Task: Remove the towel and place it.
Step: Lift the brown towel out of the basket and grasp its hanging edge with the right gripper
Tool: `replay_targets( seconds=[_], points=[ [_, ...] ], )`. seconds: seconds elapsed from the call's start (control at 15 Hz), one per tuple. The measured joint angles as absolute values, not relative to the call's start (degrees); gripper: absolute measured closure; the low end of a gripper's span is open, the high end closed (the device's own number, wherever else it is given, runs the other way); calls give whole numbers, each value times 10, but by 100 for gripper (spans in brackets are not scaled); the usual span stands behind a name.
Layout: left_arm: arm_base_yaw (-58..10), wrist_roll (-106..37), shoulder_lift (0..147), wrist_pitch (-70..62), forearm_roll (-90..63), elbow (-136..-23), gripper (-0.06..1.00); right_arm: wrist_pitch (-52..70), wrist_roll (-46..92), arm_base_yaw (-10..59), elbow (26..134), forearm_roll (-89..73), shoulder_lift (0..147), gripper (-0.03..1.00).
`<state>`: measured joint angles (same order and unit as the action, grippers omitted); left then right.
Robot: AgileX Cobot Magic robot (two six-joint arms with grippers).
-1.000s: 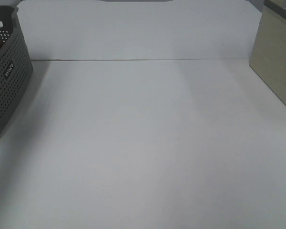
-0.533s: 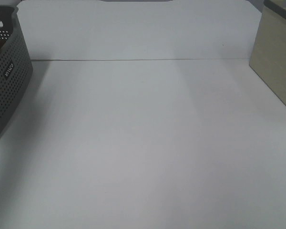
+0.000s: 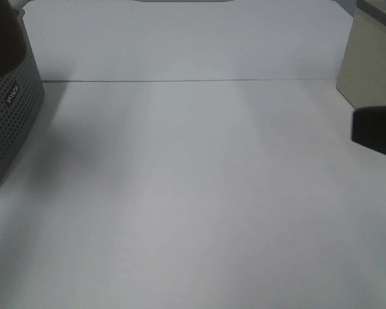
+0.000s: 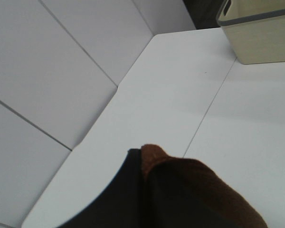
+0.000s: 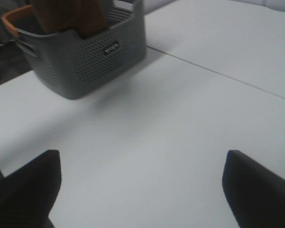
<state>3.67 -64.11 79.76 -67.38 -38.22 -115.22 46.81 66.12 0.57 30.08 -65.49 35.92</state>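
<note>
- Changed since half a second ago: a dark mass [image 3: 1,35] now covers the rim of the grey basket [image 3: 13,122], and a dark part of the right arm [image 3: 376,132] has come in at the side of the exterior view.
- Left gripper [image 4: 145,164]: closed on a fold of the towel [image 4: 199,190], by my reading. The cloth bunches right against its finger.
- Towel, location: pinched in the left gripper and hanging below it, the rest down inside the basket.
- Right gripper [image 5: 140,190]: fingers spread wide, holding nothing. The basket is ahead of it and well apart.
- Tabletop [image 3: 193,193]: bare white beneath the right gripper.
- Beige box [image 3: 373,71]: standing beyond the right arm.
- Handling note: I would lift straight up until the hanging end clears the basket wall, or the basket may drag.
- Handling note: I would bring the right gripper to a free edge and spread the cloth before lowering it.
</note>
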Motion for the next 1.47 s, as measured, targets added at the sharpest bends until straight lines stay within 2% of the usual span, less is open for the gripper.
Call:
replay_targets(
  seconds=[0.2, 0.6, 0.73, 0.93, 1.13, 1.27, 1.47],
  points=[
    [-46, -736, 803, -667, -387, -1152, 94, 558, 902, 6, 327, -821, 524, 9],
    [-201, -776, 851, -595, -299, -1152, 94, 656, 1051, 6, 460, -902, 767, 10],
    [-268, -795, 878, -564, -246, -1152, 94, 682, 1073, 52, 516, -918, 865, 11],
    [-312, -795, 890, -535, -212, -1152, 94, 682, 1074, 105, 571, -905, 933, 11],
    [-332, -795, 891, -528, -206, -1152, 94, 682, 1070, 106, 610, -906, 967, 12],
    [-339, -795, 892, -517, -202, -1152, 94, 682, 1065, 116, 627, -906, 983, 12],
    [-339, -790, 892, -496, -198, -1152, 94, 677, 1063, 168, 629, -889, 987, 12]
  ],
)
